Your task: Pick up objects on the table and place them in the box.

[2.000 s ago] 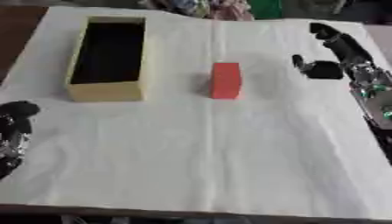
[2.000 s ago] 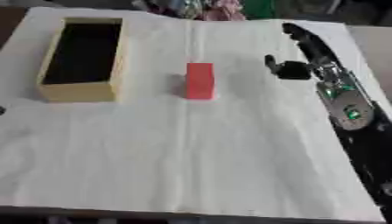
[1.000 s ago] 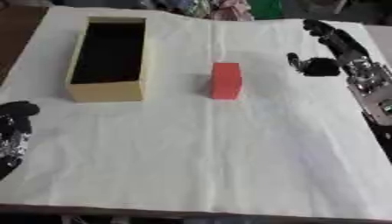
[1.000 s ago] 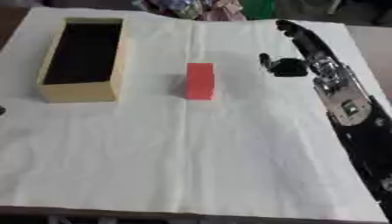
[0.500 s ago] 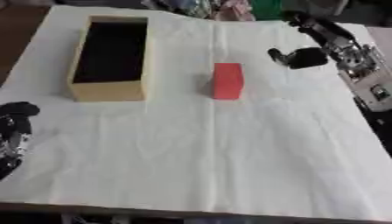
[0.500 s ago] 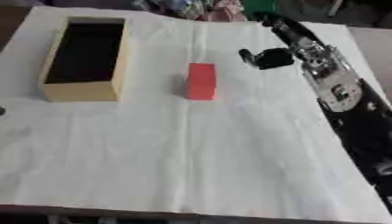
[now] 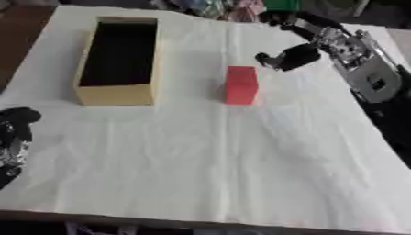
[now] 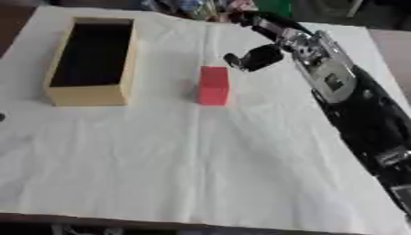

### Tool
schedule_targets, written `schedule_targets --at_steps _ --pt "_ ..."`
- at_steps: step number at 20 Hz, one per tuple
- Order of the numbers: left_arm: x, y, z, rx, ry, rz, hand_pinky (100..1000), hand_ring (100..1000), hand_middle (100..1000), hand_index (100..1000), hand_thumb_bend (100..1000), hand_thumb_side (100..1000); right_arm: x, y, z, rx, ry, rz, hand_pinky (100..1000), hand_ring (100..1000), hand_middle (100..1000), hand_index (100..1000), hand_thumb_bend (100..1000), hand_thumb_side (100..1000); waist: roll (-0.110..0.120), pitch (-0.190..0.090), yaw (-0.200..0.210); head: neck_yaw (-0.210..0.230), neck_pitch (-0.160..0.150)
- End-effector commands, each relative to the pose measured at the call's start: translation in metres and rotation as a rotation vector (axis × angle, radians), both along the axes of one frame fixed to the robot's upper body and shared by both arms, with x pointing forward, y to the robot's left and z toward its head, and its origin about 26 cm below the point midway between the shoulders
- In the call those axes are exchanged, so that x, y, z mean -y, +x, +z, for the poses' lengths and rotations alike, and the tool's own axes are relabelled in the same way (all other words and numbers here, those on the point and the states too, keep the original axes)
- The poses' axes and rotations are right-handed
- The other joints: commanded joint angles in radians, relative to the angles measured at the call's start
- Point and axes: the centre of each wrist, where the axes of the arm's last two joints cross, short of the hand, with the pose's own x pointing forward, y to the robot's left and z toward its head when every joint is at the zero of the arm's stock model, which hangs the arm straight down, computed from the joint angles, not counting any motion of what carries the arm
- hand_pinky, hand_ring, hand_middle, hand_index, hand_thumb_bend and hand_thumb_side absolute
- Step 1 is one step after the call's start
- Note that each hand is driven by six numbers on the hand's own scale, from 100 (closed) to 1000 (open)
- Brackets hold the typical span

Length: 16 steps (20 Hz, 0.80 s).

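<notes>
Black fingers of the left hand (image 7: 14, 137) are noted at the 8 o'clock edge of the white cloth (image 7: 201, 174), resting idle and unmoved over the last two seconds; nothing is held, but the hand is cropped by the frame and its degree of opening cannot be told. Yellow-walled box (image 7: 119, 59), at 10 o'clock, is recorded as open-topped and dark inside; its floor is lost in shadow, so any contents cannot be made out. Red block (image 7: 241, 85), upright just right of centre toward 12 o'clock, is unchanged in place and still untouched. Right hand (image 8: 255, 58), at 1 o'clock, has been swung leftward from the cloth's right margin and is now near the block, apart from it; its fingers appear partly curled with nothing held. The approach is judged to be under way, the grasp not yet made. Clutter at 12 o'clock is indistinct.
</notes>
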Motion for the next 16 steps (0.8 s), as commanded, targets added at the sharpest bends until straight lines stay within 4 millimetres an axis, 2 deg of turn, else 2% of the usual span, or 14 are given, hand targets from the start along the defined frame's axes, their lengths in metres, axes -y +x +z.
schedule_targets --at_steps 1,9,16 --pt "-0.001 0.000 0.006 0.018 0.011 -0.008 1000 817 691 762 100 287 -0.006 0.001 0.013 0.015 -0.041 0.034 1000 1000 956 1000 280 220 0.004 -0.020 0.001 -0.003 -0.001" --pt "-0.001 0.000 0.006 0.018 0.012 -0.010 1000 816 691 762 100 288 -0.021 -0.004 0.014 -0.023 -0.095 0.121 1000 1000 958 1000 290 245 0.002 -0.021 -0.001 -0.005 -0.001" --pt "-0.001 0.001 0.006 0.018 0.013 -0.011 1000 816 691 762 100 289 -0.026 -0.001 0.003 -0.087 -0.136 0.135 1000 1000 959 1000 307 277 -0.002 -0.021 0.000 -0.005 -0.002"
